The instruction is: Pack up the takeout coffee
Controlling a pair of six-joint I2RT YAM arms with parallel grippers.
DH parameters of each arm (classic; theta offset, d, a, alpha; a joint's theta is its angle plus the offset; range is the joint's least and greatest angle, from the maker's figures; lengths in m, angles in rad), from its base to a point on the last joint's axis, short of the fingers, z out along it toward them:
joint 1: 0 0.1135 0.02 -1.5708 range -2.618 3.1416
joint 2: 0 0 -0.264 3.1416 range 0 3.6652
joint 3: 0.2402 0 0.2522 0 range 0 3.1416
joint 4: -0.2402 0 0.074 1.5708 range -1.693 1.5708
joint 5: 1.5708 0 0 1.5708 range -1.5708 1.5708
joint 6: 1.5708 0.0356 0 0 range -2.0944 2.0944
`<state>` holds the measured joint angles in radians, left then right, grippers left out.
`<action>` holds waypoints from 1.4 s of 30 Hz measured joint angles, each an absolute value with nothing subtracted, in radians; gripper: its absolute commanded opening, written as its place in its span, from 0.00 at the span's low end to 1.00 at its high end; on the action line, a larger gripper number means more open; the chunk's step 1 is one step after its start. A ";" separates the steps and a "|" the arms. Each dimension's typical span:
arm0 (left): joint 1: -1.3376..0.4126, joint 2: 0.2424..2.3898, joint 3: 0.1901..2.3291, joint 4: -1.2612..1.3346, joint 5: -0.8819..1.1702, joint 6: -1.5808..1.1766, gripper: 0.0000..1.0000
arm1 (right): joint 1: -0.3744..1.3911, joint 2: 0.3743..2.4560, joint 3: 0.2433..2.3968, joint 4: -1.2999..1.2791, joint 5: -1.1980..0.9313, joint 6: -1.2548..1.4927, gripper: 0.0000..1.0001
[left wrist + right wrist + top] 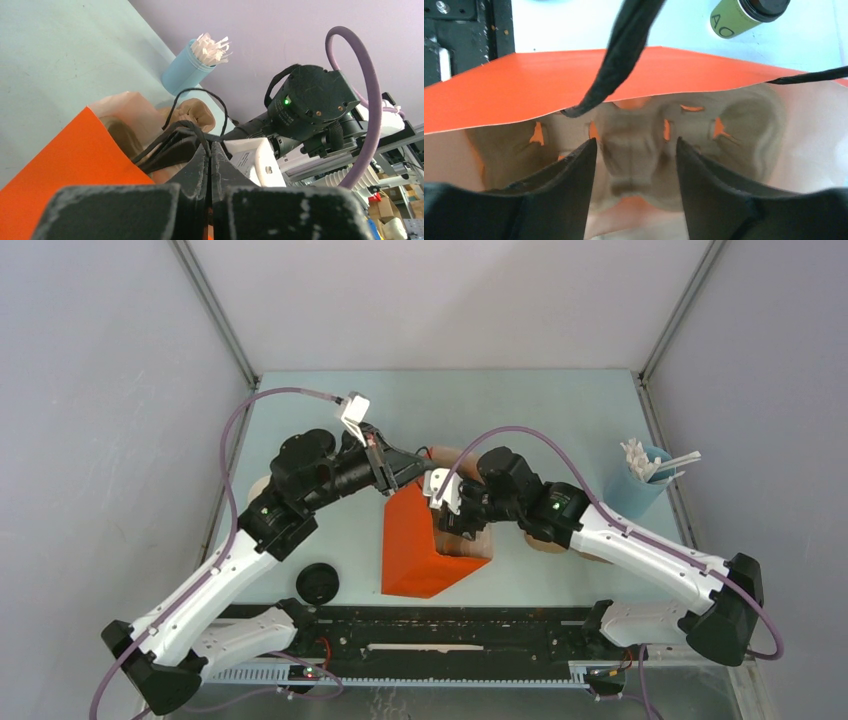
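— Closest in, what is lying by the orange bag (pixel 425 555)?
— The black-lidded coffee cup is sitting on the table (pixel 540 410), off the bag's near-left corner.
— What is the left gripper (pixel 209 150) doing?
— It is clamping the bag's black cord handles (pixel 172 132), with its jaws pressing together just above the bag's far rim.
— Is the right gripper (pixel 635 145) holding anything?
— No. Its jaws are standing apart and empty. It is hanging over the bag's mouth, above a pulp cup tray (pixel 744 117) sitting inside the bag.
— Where is the coffee sitting?
— One green coffee cup (pixel 744 12) with a black lid is showing outside the bag, beyond its orange wall, with neither gripper touching it.
— Anything standing farther off?
— A blue cup of white sticks (pixel 640 478) is standing well to the bag's right.
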<state>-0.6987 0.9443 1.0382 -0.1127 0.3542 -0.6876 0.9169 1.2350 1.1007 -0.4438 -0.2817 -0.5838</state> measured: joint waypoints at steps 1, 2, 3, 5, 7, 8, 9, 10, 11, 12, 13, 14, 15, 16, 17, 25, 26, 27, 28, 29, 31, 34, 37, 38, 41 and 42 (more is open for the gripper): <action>-0.698 0.939 1.032 -0.113 0.346 -0.684 0.00 | 0.918 1.235 1.101 -0.443 -0.277 -0.574 0.74; -0.698 0.933 1.027 -0.114 0.340 -0.681 0.00 | 0.919 1.235 1.101 -0.443 -0.269 -0.568 0.76; -0.697 0.928 1.023 -0.116 0.335 -0.679 0.00 | 0.922 1.235 1.102 -0.445 -0.259 -0.561 0.81; -0.697 0.916 1.015 -0.121 0.324 -0.672 0.00 | 0.931 1.235 1.115 -0.454 -0.225 -0.532 0.95; -0.701 0.905 1.007 -0.137 0.325 -0.669 0.00 | 0.949 1.235 1.166 -0.487 -0.166 -0.492 0.96; -0.703 0.899 1.002 -0.146 0.325 -0.664 0.00 | 0.955 1.232 1.191 -0.500 -0.142 -0.480 0.98; -0.705 0.894 0.998 -0.152 0.325 -0.661 0.00 | 0.962 1.227 1.231 -0.517 -0.112 -0.455 0.99; -0.705 0.888 0.994 -0.160 0.324 -0.656 0.00 | 0.969 1.217 1.265 -0.528 -0.084 -0.432 1.00; -0.705 0.883 0.992 -0.169 0.323 -0.654 0.00 | 0.974 1.205 1.295 -0.537 -0.061 -0.408 1.00; -0.705 0.878 0.990 -0.175 0.323 -0.652 0.00 | 0.979 1.188 1.326 -0.545 -0.025 -0.376 1.00; -0.705 0.875 0.989 -0.184 0.319 -0.649 0.00 | 0.982 1.168 1.351 -0.550 0.007 -0.345 1.00; -0.705 0.871 0.989 -0.189 0.317 -0.647 0.00 | 0.986 1.140 1.379 -0.561 0.062 -0.295 1.00; -0.705 0.869 0.989 -0.193 0.316 -0.646 0.00 | 0.987 1.118 1.399 -0.568 0.105 -0.256 1.00; -0.705 0.867 0.989 -0.197 0.315 -0.645 0.00 | 0.987 1.096 1.431 -0.589 0.167 -0.197 1.00; -0.705 0.863 0.989 -0.202 0.311 -0.645 0.00 | 0.985 1.085 1.460 -0.612 0.215 -0.144 1.00; -0.705 0.850 0.990 -0.264 0.237 -0.629 0.00 | 0.813 1.055 1.542 -0.786 0.244 0.413 1.00; -0.705 0.850 0.990 -0.270 0.230 -0.628 0.00 | 0.813 1.051 1.511 -0.780 0.213 0.456 1.00; -0.705 0.849 0.990 -0.276 0.220 -0.628 0.00 | 0.813 1.048 1.470 -0.765 0.170 0.505 1.00; -0.705 0.849 0.990 -0.281 0.213 -0.628 0.00 | 0.816 1.049 1.438 -0.754 0.139 0.543 0.99; -0.705 0.849 0.990 -0.284 0.209 -0.628 0.00 | 0.822 1.061 1.411 -0.739 0.113 0.579 0.98; -0.705 0.849 0.990 -0.290 0.203 -0.628 0.00 | 0.834 1.106 1.385 -0.712 0.079 0.633 0.94; -0.704 0.846 0.990 -0.301 0.192 -0.629 0.00 | 0.855 1.184 1.379 -0.656 0.046 0.694 0.81; -0.704 0.835 0.990 -0.306 0.183 -0.629 0.00 | 0.884 1.226 1.365 -0.585 0.041 0.754 0.28; -0.704 0.829 0.990 -0.308 0.178 -0.629 0.00 | 0.896 1.230 1.351 -0.548 0.037 0.783 0.14; -0.704 0.812 0.998 -0.337 0.138 -0.631 0.00 | 0.919 1.232 1.325 -0.467 0.023 0.841 0.00; -0.704 0.812 1.010 -0.357 0.122 -0.632 0.00 | 0.923 1.231 1.325 -0.447 0.027 0.849 0.00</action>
